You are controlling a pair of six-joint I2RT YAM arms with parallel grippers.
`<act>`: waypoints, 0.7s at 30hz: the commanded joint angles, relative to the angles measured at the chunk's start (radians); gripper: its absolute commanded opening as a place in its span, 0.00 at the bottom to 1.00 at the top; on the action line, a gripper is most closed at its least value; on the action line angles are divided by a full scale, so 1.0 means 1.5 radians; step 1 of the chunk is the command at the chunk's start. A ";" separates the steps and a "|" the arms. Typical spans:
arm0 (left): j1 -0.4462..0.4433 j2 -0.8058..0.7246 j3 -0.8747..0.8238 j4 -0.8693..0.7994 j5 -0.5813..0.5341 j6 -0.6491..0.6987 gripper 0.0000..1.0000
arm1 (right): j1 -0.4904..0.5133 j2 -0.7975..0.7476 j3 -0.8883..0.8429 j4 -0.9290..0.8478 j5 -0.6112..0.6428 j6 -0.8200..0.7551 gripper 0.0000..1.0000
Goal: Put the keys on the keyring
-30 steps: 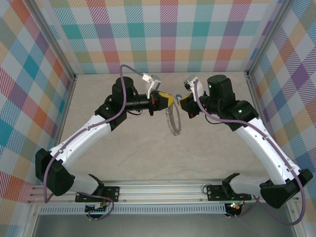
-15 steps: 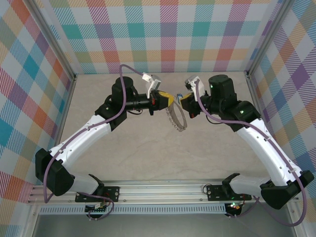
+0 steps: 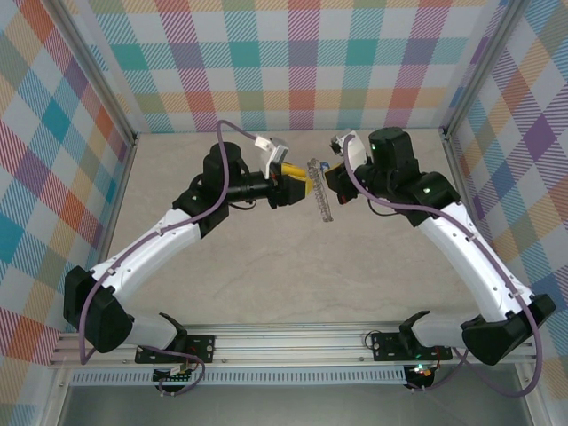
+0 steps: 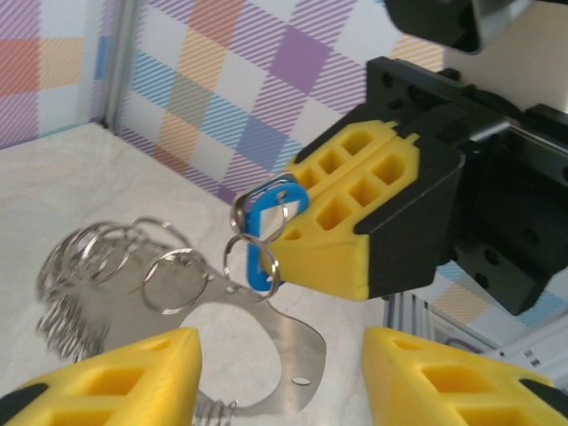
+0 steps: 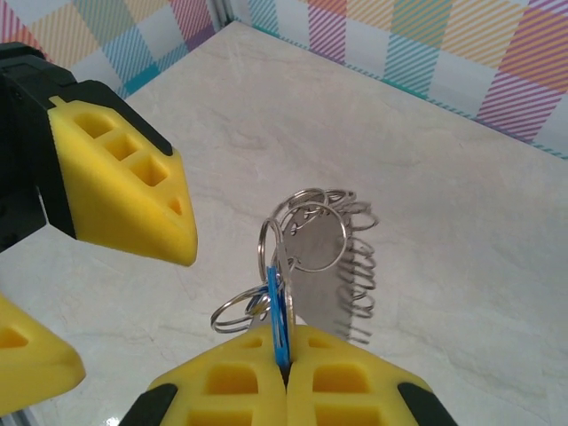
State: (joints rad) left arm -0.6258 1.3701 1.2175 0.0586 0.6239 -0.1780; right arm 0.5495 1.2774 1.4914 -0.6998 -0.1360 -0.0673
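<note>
Right gripper (image 5: pixel 286 344): fingers are pressing together, clamping the blue tag (image 5: pixel 280 306) edge-on at the tips. The tag's far end is sticking out past the tips, with a split ring (image 5: pixel 269 247) passing through it. I cannot pick out the key from among the rings.

Keyring (image 5: pixel 333 259): it is hanging just beyond the tag, off the table (image 5: pixel 461 169). Its loops (image 5: pixel 312 206) are fanning upward and overlapping the split ring. Whether any loop is threaded through, I cannot tell.

Left gripper (image 4: pixel 280 348): fingers are standing wide apart, gripping nothing. The keyring's flat lower edge is lying in the gap between them. It is coming close to the left-hand finger, but contact cannot be judged. In the right wrist view, a strip of table is showing between the upper left finger and the loops.

Top view: the grippers are facing tip to tip over the rear half of the table, with the keyring standing edge-on in the narrow gap. Open table is lying toward the near edge and out to both sides. The plaid back wall (image 3: pixel 302 71) is standing near behind.
</note>
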 commanded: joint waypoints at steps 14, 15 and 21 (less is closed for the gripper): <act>0.030 -0.093 -0.097 -0.016 -0.305 -0.035 0.65 | -0.016 0.128 -0.014 0.084 0.016 -0.003 0.00; 0.035 -0.097 -0.102 -0.017 -0.313 -0.037 0.66 | -0.016 0.146 -0.007 0.089 0.012 -0.003 0.00; 0.061 -0.114 -0.123 -0.021 -0.327 -0.036 0.67 | -0.016 0.282 0.083 0.100 -0.037 0.011 0.00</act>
State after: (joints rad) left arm -0.5545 1.2343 1.0447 0.0288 0.1696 -0.2211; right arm 0.5297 1.6478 1.5322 -0.6167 -0.1307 -0.0647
